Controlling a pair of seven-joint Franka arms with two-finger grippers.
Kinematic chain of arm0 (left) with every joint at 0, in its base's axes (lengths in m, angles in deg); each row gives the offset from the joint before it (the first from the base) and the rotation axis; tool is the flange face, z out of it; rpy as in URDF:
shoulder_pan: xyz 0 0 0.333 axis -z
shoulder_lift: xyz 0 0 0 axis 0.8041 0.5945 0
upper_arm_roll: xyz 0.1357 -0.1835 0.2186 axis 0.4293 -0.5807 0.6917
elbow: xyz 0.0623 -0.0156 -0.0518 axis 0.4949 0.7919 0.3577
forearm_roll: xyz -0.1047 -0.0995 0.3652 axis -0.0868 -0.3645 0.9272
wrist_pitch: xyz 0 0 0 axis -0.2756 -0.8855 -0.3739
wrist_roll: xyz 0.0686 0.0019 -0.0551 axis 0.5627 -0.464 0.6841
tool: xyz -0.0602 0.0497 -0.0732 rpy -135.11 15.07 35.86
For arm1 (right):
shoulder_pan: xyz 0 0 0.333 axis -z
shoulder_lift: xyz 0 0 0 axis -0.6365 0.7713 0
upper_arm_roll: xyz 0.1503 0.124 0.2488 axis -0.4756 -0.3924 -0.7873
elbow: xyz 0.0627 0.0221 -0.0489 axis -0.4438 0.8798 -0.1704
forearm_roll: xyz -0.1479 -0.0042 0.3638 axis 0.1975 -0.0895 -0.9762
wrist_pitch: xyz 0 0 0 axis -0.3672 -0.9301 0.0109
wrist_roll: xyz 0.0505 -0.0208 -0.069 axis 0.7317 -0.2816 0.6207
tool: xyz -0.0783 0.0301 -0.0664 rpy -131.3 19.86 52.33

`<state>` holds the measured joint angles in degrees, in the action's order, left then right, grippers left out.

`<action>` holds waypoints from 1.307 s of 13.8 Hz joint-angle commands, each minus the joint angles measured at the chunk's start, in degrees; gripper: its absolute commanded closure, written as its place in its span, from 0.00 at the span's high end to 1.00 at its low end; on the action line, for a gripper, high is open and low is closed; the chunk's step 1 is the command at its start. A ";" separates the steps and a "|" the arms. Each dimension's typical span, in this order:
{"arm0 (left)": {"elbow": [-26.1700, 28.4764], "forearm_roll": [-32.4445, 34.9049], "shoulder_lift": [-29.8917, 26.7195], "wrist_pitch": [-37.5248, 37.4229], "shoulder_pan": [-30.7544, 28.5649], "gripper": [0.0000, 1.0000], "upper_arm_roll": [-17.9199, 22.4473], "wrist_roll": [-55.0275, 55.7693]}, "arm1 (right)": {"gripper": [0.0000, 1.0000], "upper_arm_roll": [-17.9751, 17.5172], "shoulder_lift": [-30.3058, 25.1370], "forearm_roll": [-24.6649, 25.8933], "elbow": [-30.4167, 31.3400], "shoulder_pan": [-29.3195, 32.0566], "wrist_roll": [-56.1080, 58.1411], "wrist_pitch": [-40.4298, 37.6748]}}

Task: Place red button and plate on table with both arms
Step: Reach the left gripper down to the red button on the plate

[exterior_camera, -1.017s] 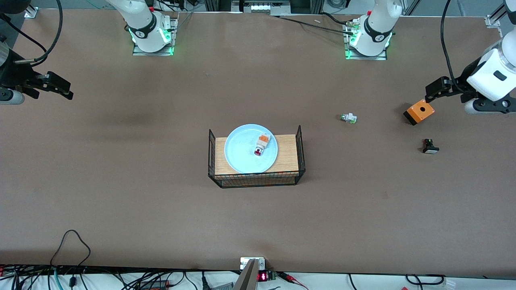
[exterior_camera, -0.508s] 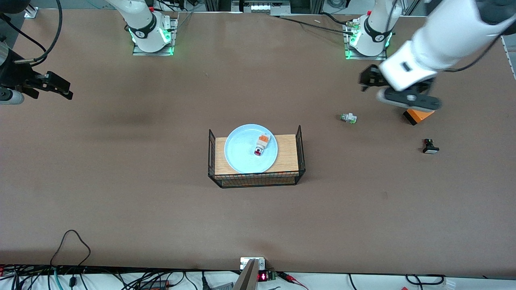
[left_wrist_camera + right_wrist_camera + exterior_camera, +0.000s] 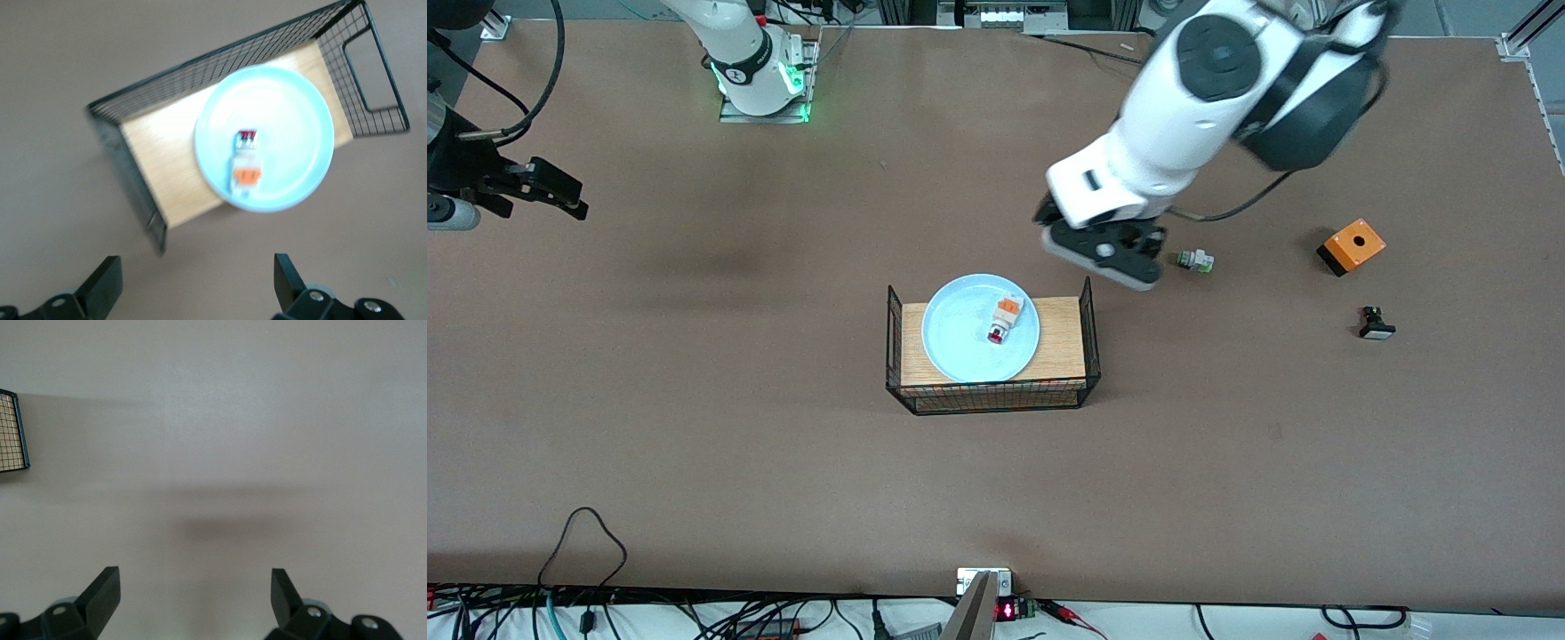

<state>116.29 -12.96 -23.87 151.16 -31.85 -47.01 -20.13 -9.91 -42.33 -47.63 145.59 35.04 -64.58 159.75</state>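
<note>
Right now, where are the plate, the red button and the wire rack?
plate (image 3: 958,333): front view, bare blue surface beside the button.
red button (image 3: 1003,318): front view, middle of its white body.
wire rack (image 3: 1089,331): front view, mesh end wall toward the left arm's end.

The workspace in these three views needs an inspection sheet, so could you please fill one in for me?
Surface: large flat brown table, matte.
Job's things: round pale-blue plate on the wood-topped black wire rack; small white-and-orange red button lying in the plate.
Clutter: white-and-green small part, orange box with a black hole, small black-and-white part, all toward the left arm's end.
Grippers: left gripper open, empty, over the table beside the rack; right gripper open, empty, waiting over bare table at its own end.
Cables: black cables along the table's near edge.
Surroundings: nothing seen.
</note>
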 commanded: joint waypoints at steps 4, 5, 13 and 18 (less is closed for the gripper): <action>-3.34 11.78 11.81 13.84 7.23 1.00 0.80 14.89 | 1.00 -0.07 0.22 -0.06 -1.05 -0.08 -0.27 -0.78; -3.34 14.33 13.05 15.35 7.32 1.00 0.63 15.08 | 1.00 -0.07 0.22 -0.06 -1.05 -0.08 -0.19 -0.78; -2.29 15.76 15.78 16.07 8.20 0.94 0.36 15.43 | 1.00 -0.07 0.22 -0.06 -1.05 -0.08 -0.27 -0.61; -1.85 15.76 16.05 15.98 8.20 0.39 0.54 15.34 | 1.00 -0.07 0.31 -0.06 -1.05 0.09 -0.27 -0.26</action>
<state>115.53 1.30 -8.33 167.88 -24.17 -46.85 -5.58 -9.92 -42.33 -47.63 145.56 35.03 -64.58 159.82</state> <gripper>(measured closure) 0.256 0.000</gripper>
